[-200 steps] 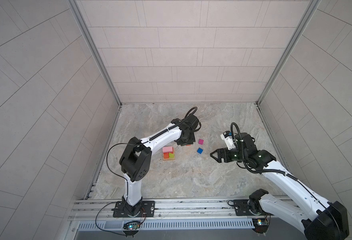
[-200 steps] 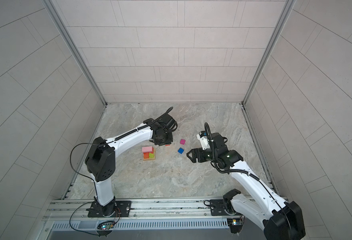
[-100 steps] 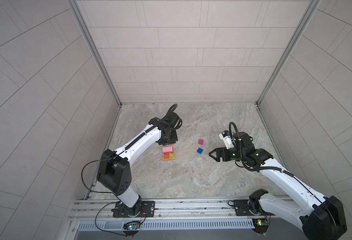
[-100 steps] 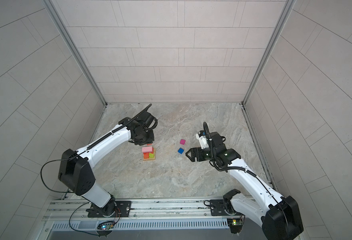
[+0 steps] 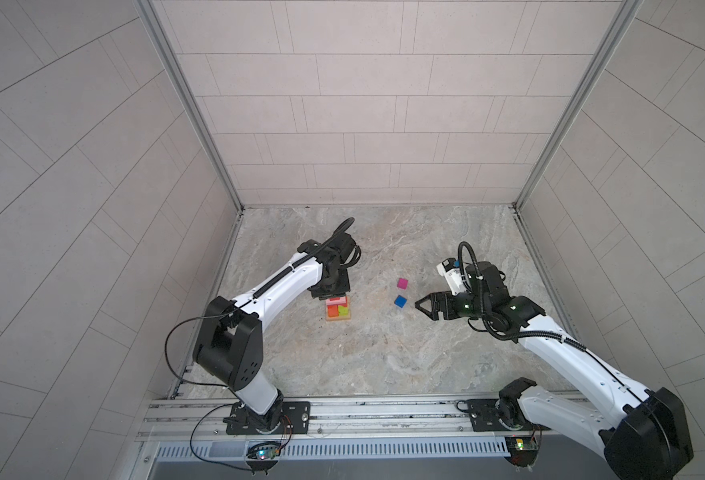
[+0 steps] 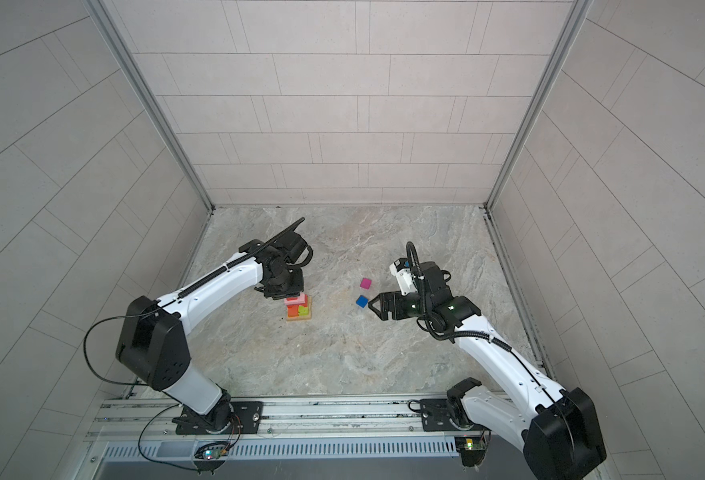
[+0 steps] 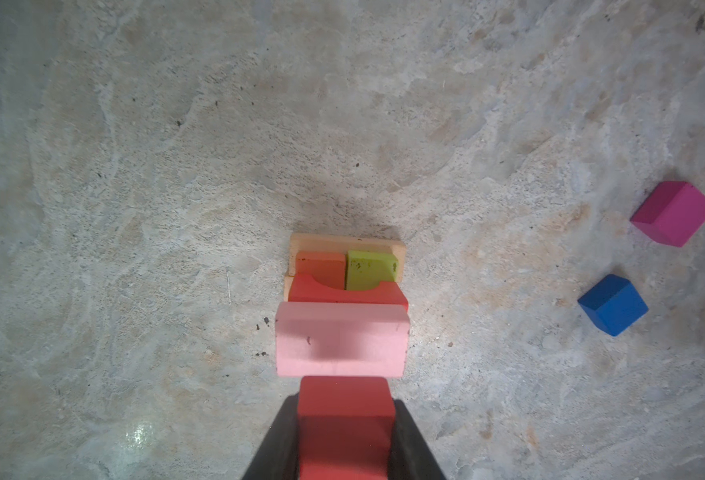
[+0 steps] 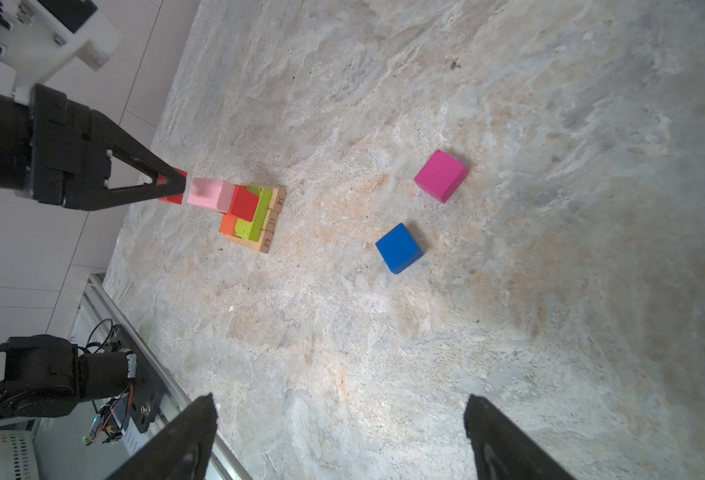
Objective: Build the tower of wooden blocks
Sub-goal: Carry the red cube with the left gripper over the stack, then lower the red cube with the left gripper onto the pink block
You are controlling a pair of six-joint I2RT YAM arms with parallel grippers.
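Both top views are bright and evenly lit, and the lines of the wall tiles (image 5: 342,104) bend toward the picture edges. The marble floor (image 5: 375,353) carries only faint, soft shadows. In the left wrist view the pink oblong (image 7: 342,338) looks soft with a smeared dark patch, the red cube (image 7: 344,440) in the left gripper (image 7: 343,405) is out of focus, and a small glare spot shines on the floor. The right wrist view is sharp; short soft shadows edge the blue cube (image 8: 398,248) and magenta cube (image 8: 441,175)

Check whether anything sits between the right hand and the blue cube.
Nothing visible does: only bare tabletop lies between the open right hand and the blue cube. The magenta cube sits apart, off that path.
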